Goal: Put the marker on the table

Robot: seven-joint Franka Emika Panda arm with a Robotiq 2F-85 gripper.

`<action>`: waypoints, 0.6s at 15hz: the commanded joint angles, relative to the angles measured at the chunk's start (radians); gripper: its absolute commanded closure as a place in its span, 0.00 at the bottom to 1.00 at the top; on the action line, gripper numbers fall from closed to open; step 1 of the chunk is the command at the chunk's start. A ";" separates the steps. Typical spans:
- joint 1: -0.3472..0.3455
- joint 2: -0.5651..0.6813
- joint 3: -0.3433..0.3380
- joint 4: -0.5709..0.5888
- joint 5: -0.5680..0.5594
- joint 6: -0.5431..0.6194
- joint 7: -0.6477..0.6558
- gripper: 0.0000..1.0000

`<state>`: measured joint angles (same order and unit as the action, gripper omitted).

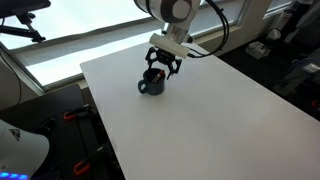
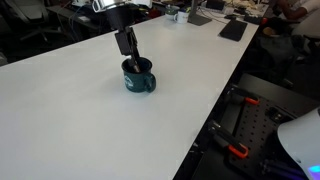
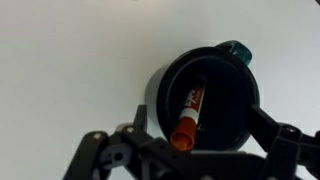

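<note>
Looks like an office or lab: a large white table (image 2: 60, 110) with cluttered desks (image 2: 205, 14) behind.

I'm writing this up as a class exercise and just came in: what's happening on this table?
A robot arm hangs over a dark mug on the white table, jaws open right above it. The marker leans inside the mug, not gripped. It has yet to be lifted out.
</note>
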<state>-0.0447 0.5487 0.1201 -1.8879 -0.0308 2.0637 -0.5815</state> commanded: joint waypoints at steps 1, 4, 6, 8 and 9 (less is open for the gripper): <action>-0.008 -0.026 -0.001 -0.031 0.017 0.016 0.026 0.00; -0.004 -0.018 -0.005 -0.031 -0.011 0.028 0.009 0.25; -0.005 -0.008 -0.004 -0.022 -0.015 0.023 0.005 0.34; -0.005 0.000 -0.005 -0.017 -0.019 0.020 0.002 0.51; -0.005 0.001 -0.005 -0.018 -0.021 0.023 0.001 0.58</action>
<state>-0.0554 0.5528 0.1192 -1.8945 -0.0365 2.0694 -0.5826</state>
